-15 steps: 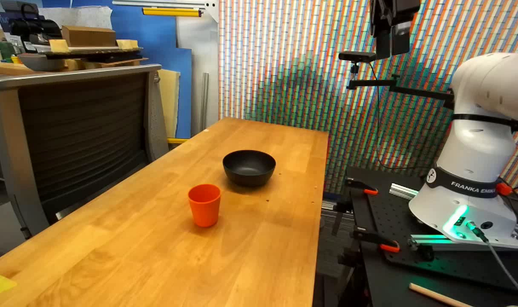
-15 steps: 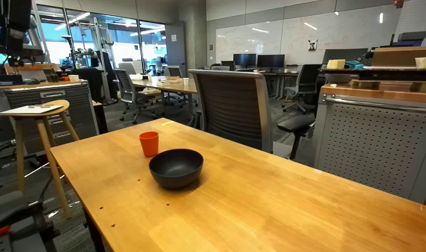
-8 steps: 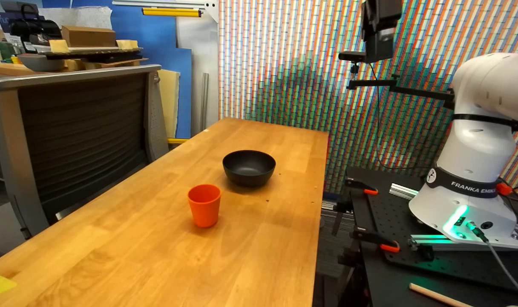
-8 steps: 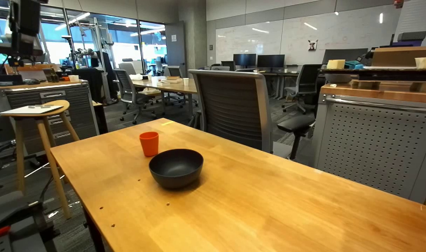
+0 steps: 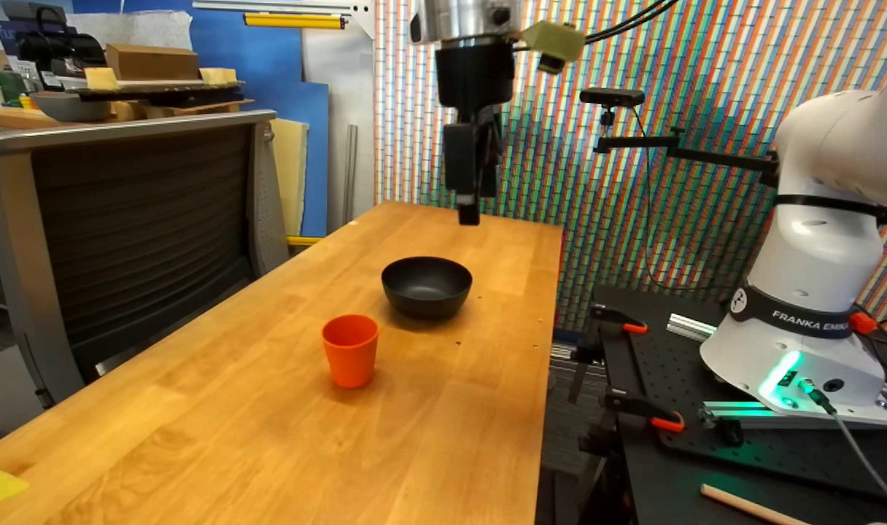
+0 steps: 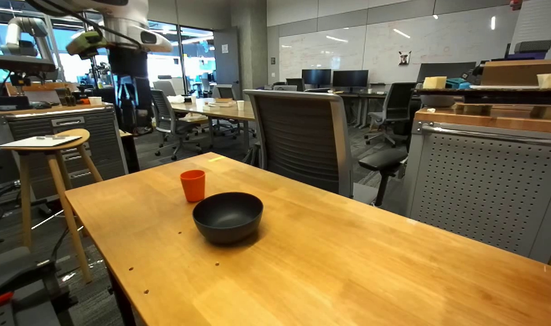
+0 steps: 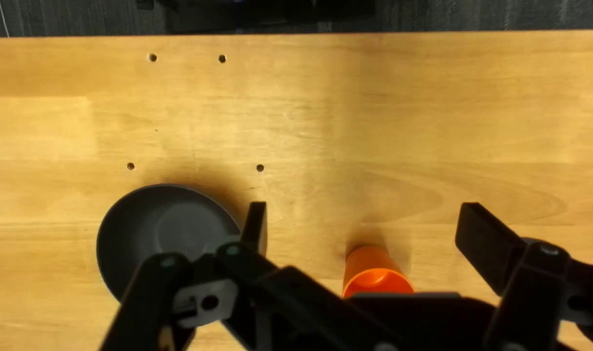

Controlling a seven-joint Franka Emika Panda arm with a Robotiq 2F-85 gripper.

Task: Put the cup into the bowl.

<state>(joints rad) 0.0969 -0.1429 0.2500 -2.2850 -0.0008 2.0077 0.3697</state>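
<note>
This is totally giving robotics lab with some office mixed in. In an exterior view, a white arm [image 5: 815,248] labelled FRANKA is standing at the right over a perforated black plate [image 5: 684,375], and a small camera [image 5: 611,97] is perching on a bracket [image 5: 655,141]. In an exterior view, a whiteboard [image 6: 429,40] is covering much of the far wall [image 6: 343,11], with monitors [image 6: 350,79] sitting below and desk chairs [image 6: 298,140] standing around.

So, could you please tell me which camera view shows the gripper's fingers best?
The wrist view: the gripper appears large, its fingers clearly apart. Both exterior views show them smaller and dark, the gap between them hard to judge.
</note>
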